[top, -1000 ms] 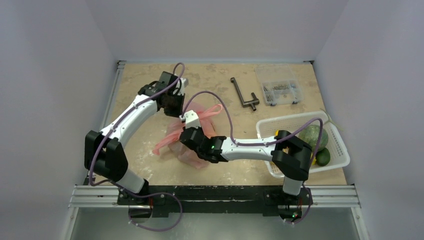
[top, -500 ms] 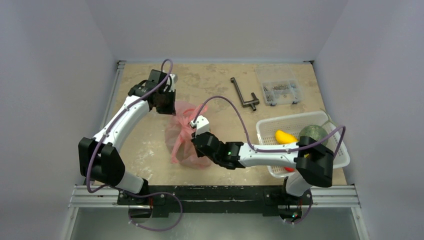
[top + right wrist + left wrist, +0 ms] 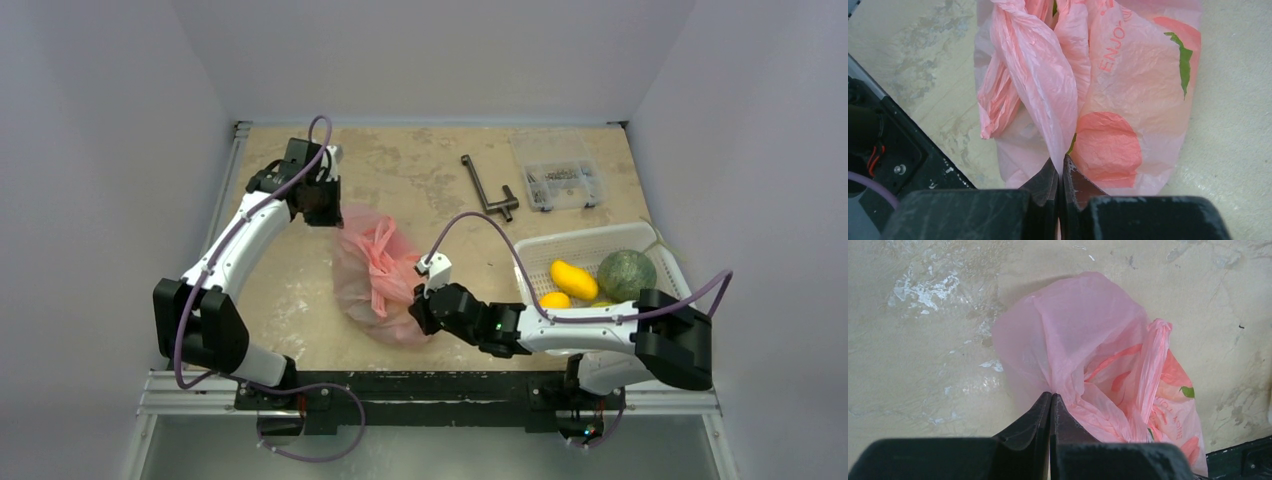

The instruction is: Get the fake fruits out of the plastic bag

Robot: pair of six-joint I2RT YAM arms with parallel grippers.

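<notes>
The pink plastic bag [image 3: 372,272] lies on the table between my two grippers, its knotted handles on top. My left gripper [image 3: 325,213] is shut on the film at the bag's far-left edge; the left wrist view shows the jaws [image 3: 1050,396] pinching a fold of the bag [image 3: 1083,335]. My right gripper [image 3: 420,308] is shut on the film at the near-right edge, seen in the right wrist view [image 3: 1060,161] with the bag [image 3: 1128,75] spread ahead. The dull green melon [image 3: 627,274] sits in the white basket. Any fruits inside the bag are hidden.
The white lattice basket [image 3: 560,243] stands at the right and also holds two yellow fruits [image 3: 572,273]. A dark metal wrench [image 3: 490,196] and a clear small-parts box [image 3: 557,181] lie at the back right. Grey walls close in both sides.
My left gripper moved back and left, my right gripper moved right toward the near edge. The bag is pulled wider between them. The right arm swung to the near side of the basket, uncovering the fruits in it.
</notes>
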